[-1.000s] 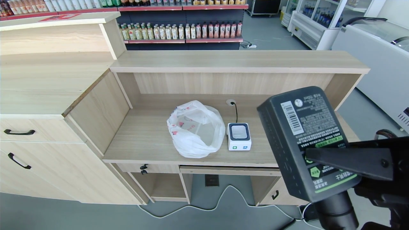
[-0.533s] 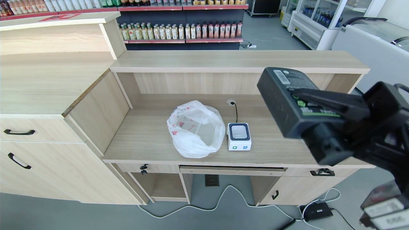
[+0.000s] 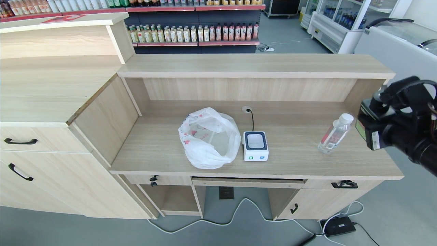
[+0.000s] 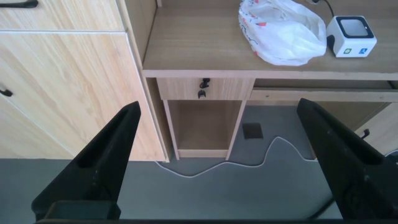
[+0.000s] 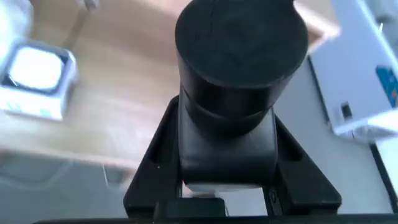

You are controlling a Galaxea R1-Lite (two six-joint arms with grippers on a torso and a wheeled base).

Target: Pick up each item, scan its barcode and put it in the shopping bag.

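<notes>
The step in hand looks like the scan of a dark container [image 5: 239,56]. The right gripper [image 5: 227,186] has it pinched between its fingers [image 5: 301,180], one pressed to each side of the body below the round cap. In the head view the container sits at the right edge of the frame, lifted off the counter [image 3: 293,164] and well to the right of the scanner [image 3: 255,145]. The scanner stands at the middle of the frame with its window facing up, just beside the shopping bag [image 3: 209,138], whose mouth gapes open toward the camera. A water bottle [image 3: 333,134] stands upright on the right part of the counter, near the held container and apparently waiting its turn. The left gripper [image 4: 217,107] hangs low in front of the counter with its fingers [image 4: 99,174] spread wide and nothing between them. The next move probably calls for carrying the container leftward over the scanner and turning its barcode face down to the window, then releasing it into the bag.
</notes>
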